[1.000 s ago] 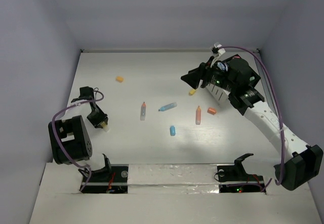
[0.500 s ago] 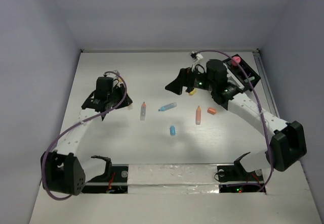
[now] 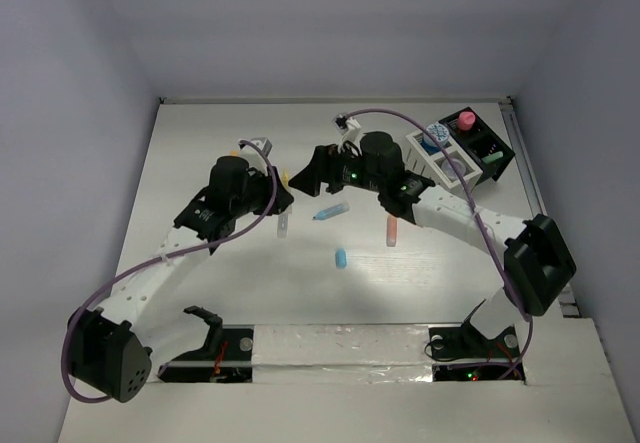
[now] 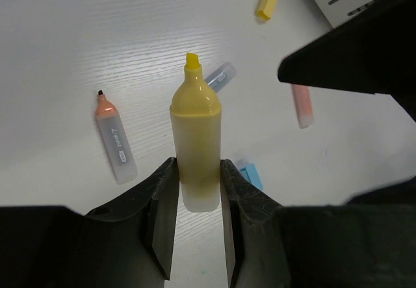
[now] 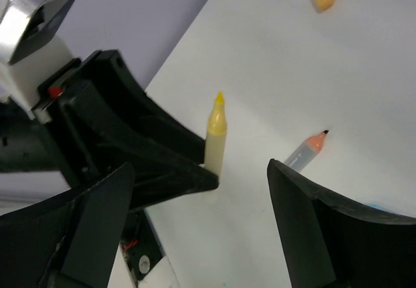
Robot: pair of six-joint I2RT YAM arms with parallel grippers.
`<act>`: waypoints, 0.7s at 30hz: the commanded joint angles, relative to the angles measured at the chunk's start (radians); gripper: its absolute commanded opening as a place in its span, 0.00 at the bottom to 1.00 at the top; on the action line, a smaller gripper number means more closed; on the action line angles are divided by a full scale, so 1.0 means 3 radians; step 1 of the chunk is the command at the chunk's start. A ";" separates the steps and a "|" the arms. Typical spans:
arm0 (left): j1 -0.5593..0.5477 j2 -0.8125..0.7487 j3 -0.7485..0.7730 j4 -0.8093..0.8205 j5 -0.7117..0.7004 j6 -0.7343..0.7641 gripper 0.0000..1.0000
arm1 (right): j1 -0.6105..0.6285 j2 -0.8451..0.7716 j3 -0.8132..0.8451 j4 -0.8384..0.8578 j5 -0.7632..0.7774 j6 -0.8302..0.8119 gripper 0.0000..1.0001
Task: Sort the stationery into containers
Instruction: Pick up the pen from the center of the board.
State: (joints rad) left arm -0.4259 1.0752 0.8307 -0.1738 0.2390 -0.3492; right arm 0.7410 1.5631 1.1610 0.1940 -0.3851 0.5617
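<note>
The left hand (image 3: 282,187) and right hand (image 3: 305,174) crowd each other above the surface (image 3: 200,133); a white marker (image 4: 116,146) and blue marker (image 3: 331,210) lie beneath.

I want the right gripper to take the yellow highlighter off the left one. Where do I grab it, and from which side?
Grip the yellow highlighter on its bare upper barrel, just under the tapered shoulder. The left gripper clamps the butt end, so only the tip half sticks out free. Bring the open right gripper in from the right, side-on, jaws straddling the barrel.

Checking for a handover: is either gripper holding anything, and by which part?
Left gripper holds the yellow highlighter by its rear barrel, tip outward; right gripper open, empty.
</note>
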 commanded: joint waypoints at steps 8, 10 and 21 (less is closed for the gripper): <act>-0.0150 -0.0189 -0.0049 0.0175 0.0088 0.0182 0.00 | 0.0086 0.0250 0.0318 0.0248 0.0466 0.0137 0.78; -0.0185 -0.0199 -0.0044 0.0170 0.0093 0.0203 0.00 | 0.0087 0.0301 0.0368 0.0223 0.0450 0.0132 0.74; -0.0217 -0.0184 -0.0038 0.0145 -0.0004 0.0218 0.00 | 0.0179 0.0445 0.0456 0.0059 0.0409 0.0096 0.57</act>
State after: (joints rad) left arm -0.4873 1.0401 0.8253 -0.1608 0.2504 -0.2974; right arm 0.7776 1.6829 1.2469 0.2085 -0.2649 0.5995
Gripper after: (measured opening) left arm 0.239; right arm 0.575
